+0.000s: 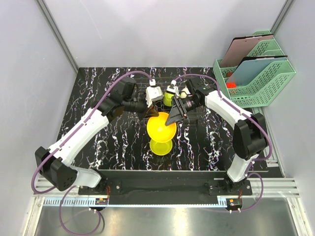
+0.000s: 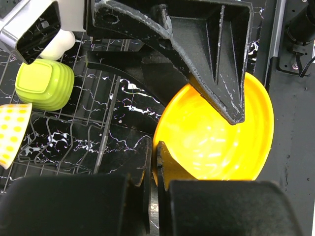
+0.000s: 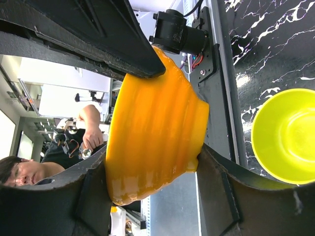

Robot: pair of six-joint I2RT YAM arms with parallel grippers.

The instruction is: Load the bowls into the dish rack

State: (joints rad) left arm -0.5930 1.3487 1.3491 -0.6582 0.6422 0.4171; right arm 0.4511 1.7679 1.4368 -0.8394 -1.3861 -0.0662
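**Orange bowl caught between both grippers, just in front of the rack**

Top view. The left gripper [image 1: 150, 112] and right gripper [image 1: 173, 117] meet over mid-table. The orange bowl [image 1: 161, 125] hangs between them, tipped on edge, its mouth facing the arm bases. The yellow bowl [image 1: 161, 146] sits on the table just below the jaws, on the near side, apart from them. The dish rack [image 1: 194, 113] lies just beyond both grippers. A white bowl [image 1: 154, 93] and a lime green bowl [image 1: 169, 97] stand in it, behind the jaws.

Left wrist view. The left gripper [image 2: 152, 164] is pinched tight on the orange bowl's [image 2: 216, 142] rim, fingers nearly together with only the thin wall between. One of the right gripper's fingers [image 2: 216, 59] crosses in front of the bowl's upper part. Off to the jaws' left, rack wire [image 2: 103, 132] holds the lime green bowl [image 2: 44, 84], the white bowl [image 2: 59, 43] behind it, and part of a cream bowl with yellow dots [image 2: 12, 132] at the frame edge.

Right wrist view. The right gripper [image 3: 182, 110] stands wide around the orange bowl [image 3: 152, 137]. One finger lies across the open mouth and the other behind the ribbed outer wall, so the bowl is clasped between them. The yellow bowl [image 3: 288, 142] rests upright on the table beyond the fingertips, clear of them.
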